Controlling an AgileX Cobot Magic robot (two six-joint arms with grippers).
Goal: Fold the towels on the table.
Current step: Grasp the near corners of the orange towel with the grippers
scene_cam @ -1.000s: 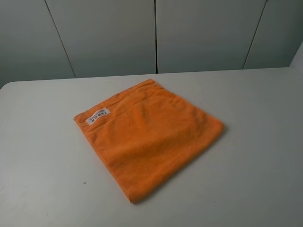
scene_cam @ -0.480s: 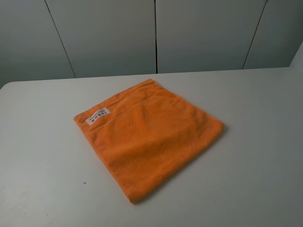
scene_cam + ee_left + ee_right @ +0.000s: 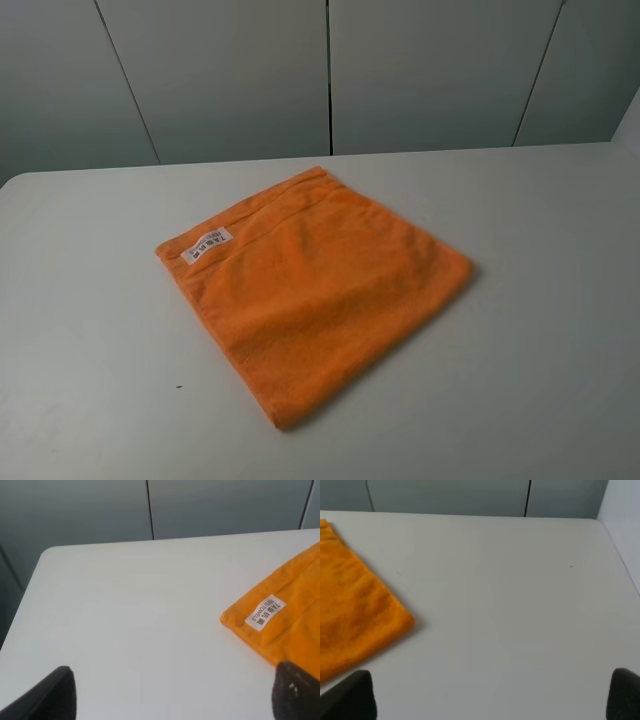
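The left gripper [image 3: 172,695] and right gripper [image 3: 487,695] are spread wide, empty; the centre-frame towel [image 3: 315,300] should be pinched evenly by two corners.

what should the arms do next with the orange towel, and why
Probably lower the left gripper onto the corner of the towel beside the white label and pinch it. The towel lies flat on the table with nothing holding it. The left gripper and the right gripper are both open and empty, and the labelled corner sits close to the left one.
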